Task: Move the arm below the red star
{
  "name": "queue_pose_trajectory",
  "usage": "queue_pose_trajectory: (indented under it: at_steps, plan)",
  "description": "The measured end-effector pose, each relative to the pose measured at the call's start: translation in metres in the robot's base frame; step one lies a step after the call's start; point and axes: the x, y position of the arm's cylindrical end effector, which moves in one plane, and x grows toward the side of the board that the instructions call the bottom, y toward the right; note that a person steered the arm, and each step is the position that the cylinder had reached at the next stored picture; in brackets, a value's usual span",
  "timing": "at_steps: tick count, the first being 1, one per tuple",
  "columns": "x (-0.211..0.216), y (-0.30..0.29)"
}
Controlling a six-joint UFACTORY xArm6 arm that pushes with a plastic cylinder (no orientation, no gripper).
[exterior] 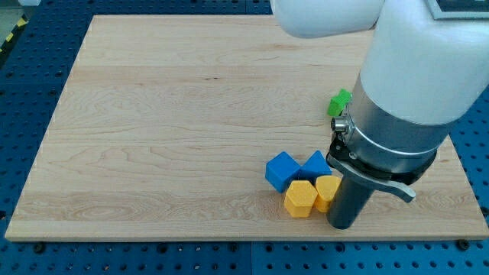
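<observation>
**Operator:** Where is the red star relative to your end effector?

**Arm:** You won't find it in this view, and neither can I. No red star shows anywhere on the counter (168, 114), so I cannot tell you how it lies relative to my tip (341, 227). If it is on the counter, it is hidden from this camera.

**Operator:** What is hiding things?

**Arm:** My own arm housing (412, 61), white above and grey below. You see it cover much of the counter's right side, from the top edge down towards the bottom right corner. It is cut off by the view's top and right edges.

**Operator:** And the end effector itself?

**Arm:** It is a plain dark rod with nothing to open or close, and it has hold of nothing. You can see my tip near the counter's bottom edge, towards the bottom right corner. It sits just beside the yellow block (328, 189), on that block's right and a little lower; whether they touch I cannot tell.

**Operator:** What else do you make out?

**Arm:** A yellow hexagon (300, 198) touches the yellow block's left. Above those two sit a blue cube (281, 170) and a blue block (315, 164), shape unclear, all four tightly clustered. A green block (339, 101) peeks out right of the middle, half hidden behind my housing, so its shape is hard to tell
</observation>
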Motion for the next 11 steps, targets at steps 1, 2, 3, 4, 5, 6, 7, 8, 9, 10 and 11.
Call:
queue_pose_trajectory:
  at_steps: [1,2,3,4,5,6,7,8,9,10,11]
  plan:
    - [0.000,0.000]
    - [0.000,0.004]
    - [0.000,0.013]
    - [0.000,0.027]
    - [0.000,0.037]
    - [0.000,0.038]
    - [0.000,0.038]
    - [-0.015,0.073]
    - [-0.039,0.086]
    - [-0.041,0.086]
    - [-0.041,0.084]
